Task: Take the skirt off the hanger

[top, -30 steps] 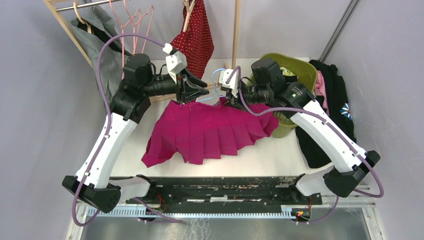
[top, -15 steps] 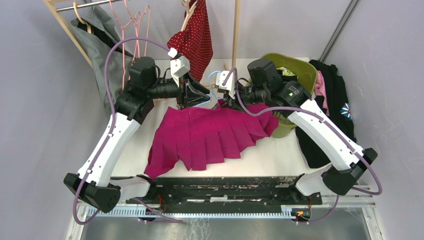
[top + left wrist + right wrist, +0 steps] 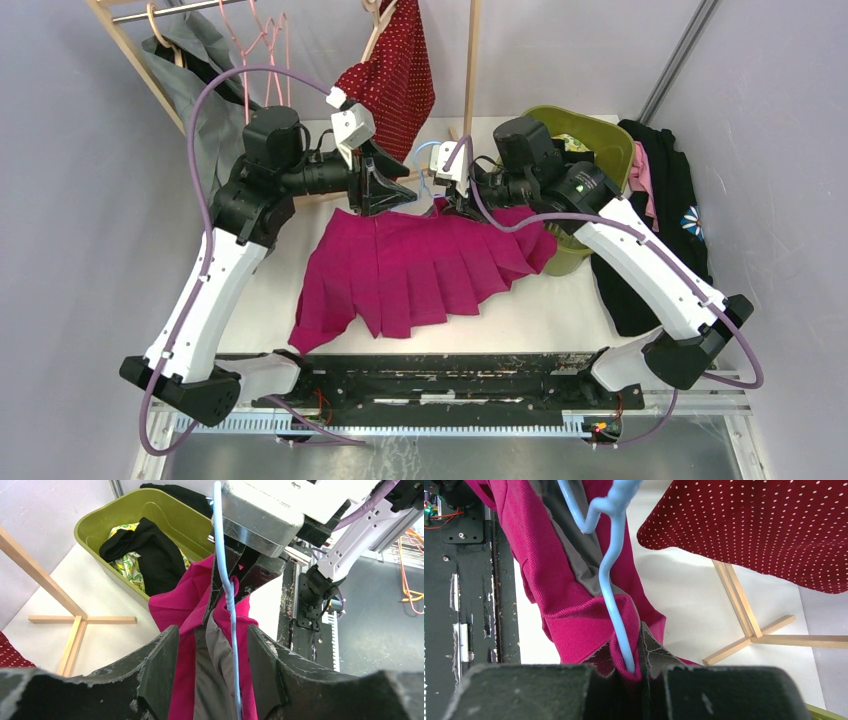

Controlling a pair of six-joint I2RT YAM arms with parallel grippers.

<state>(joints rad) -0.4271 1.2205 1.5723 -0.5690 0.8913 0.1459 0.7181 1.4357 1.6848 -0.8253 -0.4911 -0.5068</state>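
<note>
Left fingers (image 3: 160,670) are opening wider than a second ago, and that arm is backing off a touch toward 9 o'clock. They're now standing spread on either side of the skirt's waistband without gripping it. The right fingers (image 3: 651,652) are pressing together on a fold of the skirt (image 3: 420,270) right where the blue hanger (image 3: 616,580) wire is running into it. They're holding that 12 o'clock edge up off the table (image 3: 570,300) while the rest is hanging down over the middle. Looks to me like the unhooking step is underway, with one side getting let go. The next move is probably calling for the left fingers to re-grab the wire or the cloth alone, so the two can be pulled apart. Around it, a green basket (image 3: 600,140) of clothes is sitting at 2 o'clock and a dark heap (image 3: 670,200) is lying at 3. A wooden rack (image 3: 470,60) with a red dotted garment (image 3: 395,80) is standing at 12, with plain grey walls closing in the sides.
</note>
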